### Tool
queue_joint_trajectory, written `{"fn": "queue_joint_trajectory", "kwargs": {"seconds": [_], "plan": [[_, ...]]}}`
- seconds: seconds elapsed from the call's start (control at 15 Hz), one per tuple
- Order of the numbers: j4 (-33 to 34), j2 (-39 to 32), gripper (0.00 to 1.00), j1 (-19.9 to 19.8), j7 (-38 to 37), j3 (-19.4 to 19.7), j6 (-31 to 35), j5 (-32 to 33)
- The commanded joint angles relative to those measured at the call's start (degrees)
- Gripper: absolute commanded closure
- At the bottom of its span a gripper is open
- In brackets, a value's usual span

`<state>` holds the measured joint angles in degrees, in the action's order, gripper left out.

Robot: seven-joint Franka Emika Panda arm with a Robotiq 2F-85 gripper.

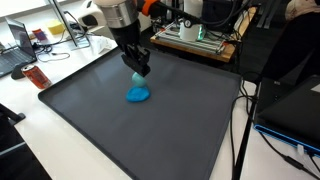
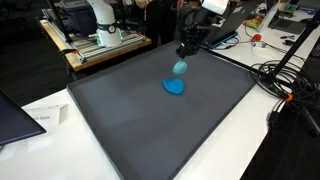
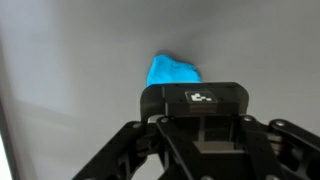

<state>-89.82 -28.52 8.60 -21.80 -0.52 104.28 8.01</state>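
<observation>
The jaws are clamped on a small light-blue lump (image 1: 138, 77), which hangs from their tips well above the mat (image 1: 100, 125). Another exterior view shows the same lump (image 2: 180, 68) as a pale rounded blob under the dark fingers.

Right beneath it, a flatter, deeper-blue piece (image 1: 138, 95) lies on the mat, near the middle and a little toward the far edge. The lump and the piece do not touch; there is open air between them.

My wrist view shows a blue shape (image 3: 172, 72) against the grey, just past the black gripper body. I cannot tell which of the two blue things it is, and the fingertips are out of that picture.

The arm (image 1: 118, 15) comes down from the far side of the mat. The mat is dark grey and covers most of the white surface (image 1: 25, 140).

Beyond the mat's far edge stands an open metal frame with a white robot arm on it, a green light at its base. A laptop (image 1: 18, 42) sits off one corner. In an exterior view, black cables (image 2: 278, 75) trail over the surface beside the mat.
</observation>
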Motion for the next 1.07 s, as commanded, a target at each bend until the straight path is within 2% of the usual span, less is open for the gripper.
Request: {"fn": "queue_joint_trajectory", "kwargs": {"seconds": [0.0, 1.0], "plan": [[4.2, -1.6, 0.78, -0.3, 2.1, 0.4, -4.9, -0.4], [14.2, -7.5, 0.78, -5.8, 7.8, 0.9, -14.5, -5.2]]}}
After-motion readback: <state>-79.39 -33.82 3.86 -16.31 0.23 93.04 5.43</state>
